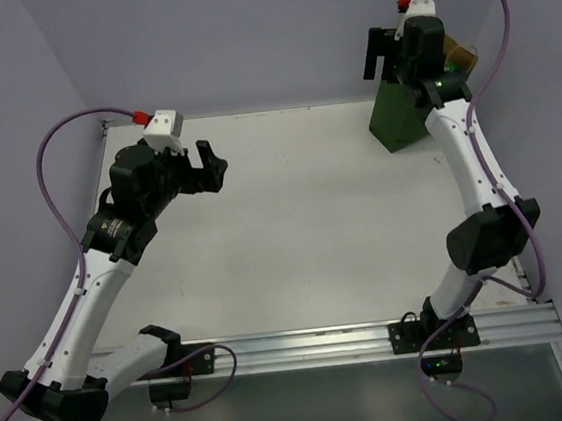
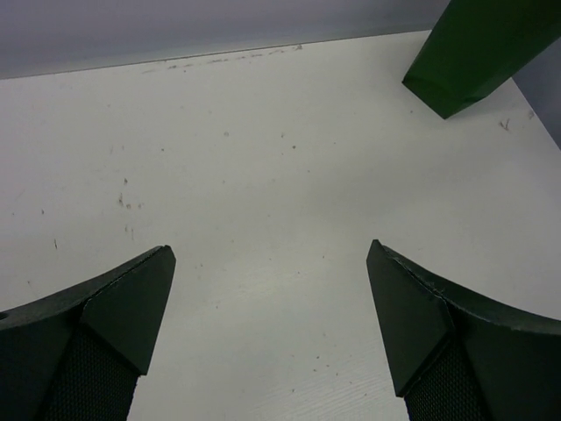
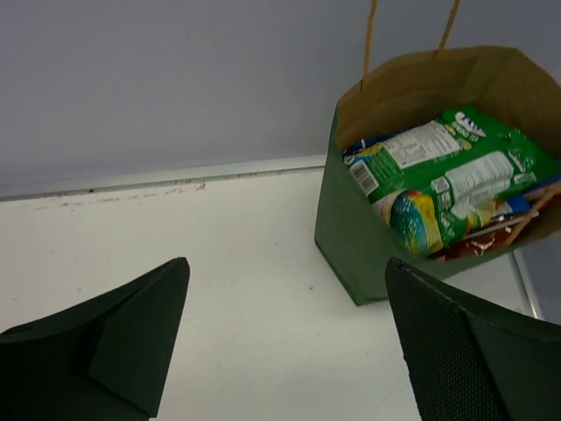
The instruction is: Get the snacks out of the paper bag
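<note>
The dark green paper bag (image 1: 399, 118) stands at the table's far right, partly behind my right arm. In the right wrist view the paper bag (image 3: 346, 224) is open, with a brown inside and thin tan handles (image 3: 369, 35). Snacks lie in it: a large green packet (image 3: 456, 162) on top, with blue and red-brown packets under it. My right gripper (image 1: 378, 58) is open and empty, raised just left of the bag's mouth; it also shows in its wrist view (image 3: 285, 263). My left gripper (image 1: 216, 167) is open and empty over the table's left middle (image 2: 269, 248). The bag's lower corner (image 2: 473, 57) shows far ahead of it.
The white table (image 1: 313, 227) ends at a lilac back wall (image 1: 242, 34) and side walls. A metal rail (image 1: 375, 339) with both arm bases runs along the near edge. Purple cables loop off both wrists.
</note>
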Robot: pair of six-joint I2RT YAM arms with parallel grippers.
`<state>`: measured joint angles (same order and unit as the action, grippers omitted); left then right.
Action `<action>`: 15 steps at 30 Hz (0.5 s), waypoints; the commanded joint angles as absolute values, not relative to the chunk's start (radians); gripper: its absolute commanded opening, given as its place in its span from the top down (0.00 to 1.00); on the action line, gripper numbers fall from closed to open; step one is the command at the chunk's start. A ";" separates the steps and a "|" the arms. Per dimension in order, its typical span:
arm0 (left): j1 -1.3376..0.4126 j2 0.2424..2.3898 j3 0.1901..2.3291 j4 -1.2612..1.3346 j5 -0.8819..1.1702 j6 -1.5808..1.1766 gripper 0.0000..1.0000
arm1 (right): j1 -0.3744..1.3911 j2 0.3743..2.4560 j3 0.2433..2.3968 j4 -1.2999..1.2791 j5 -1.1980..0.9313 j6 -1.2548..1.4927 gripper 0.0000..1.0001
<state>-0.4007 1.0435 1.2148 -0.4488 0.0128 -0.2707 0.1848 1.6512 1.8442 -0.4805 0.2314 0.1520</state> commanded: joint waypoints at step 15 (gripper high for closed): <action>-0.403 1.052 1.246 -0.616 0.040 -0.244 0.02 | 0.005 2.071 2.198 -0.489 -0.205 -0.093 0.30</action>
